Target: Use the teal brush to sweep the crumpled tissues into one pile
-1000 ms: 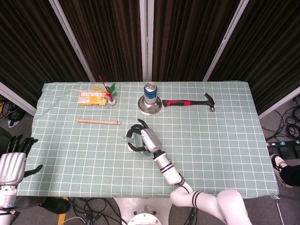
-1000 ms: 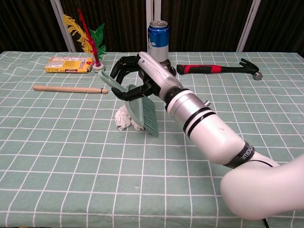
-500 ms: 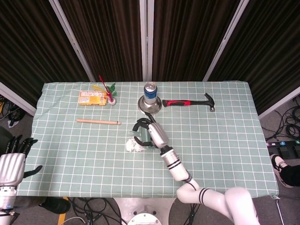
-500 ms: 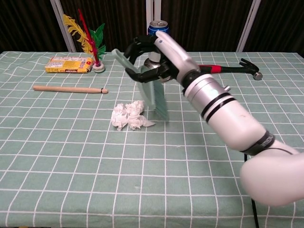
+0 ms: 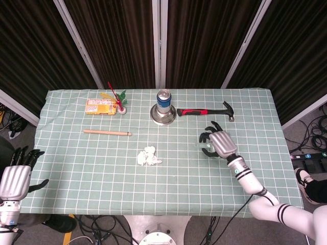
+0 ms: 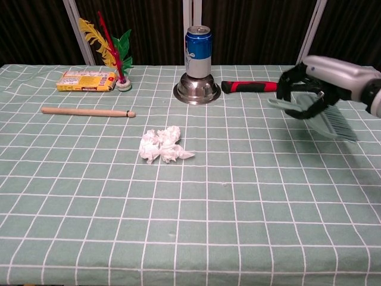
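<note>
The crumpled white tissues (image 5: 148,156) (image 6: 162,145) lie bunched together in one small heap near the middle of the green checked tablecloth. My right hand (image 5: 217,143) (image 6: 321,84) hovers well to the right of the heap and grips the teal brush (image 6: 318,115) (image 5: 203,146), bristles pointing right and down in the chest view. My left hand (image 5: 16,175) hangs off the table's left edge, fingers spread, holding nothing; it shows only in the head view.
At the back stand a blue can on a steel bowl (image 6: 197,90), a red-handled hammer (image 5: 205,111), a yellow packet (image 5: 100,106) and a feather shuttlecock (image 6: 115,50). A wooden stick (image 6: 87,111) lies left of the tissues.
My right hand lifted the brush off the tissues and carried it far to the right. The tissues stay uncovered as one heap. The left hand barely moved.
</note>
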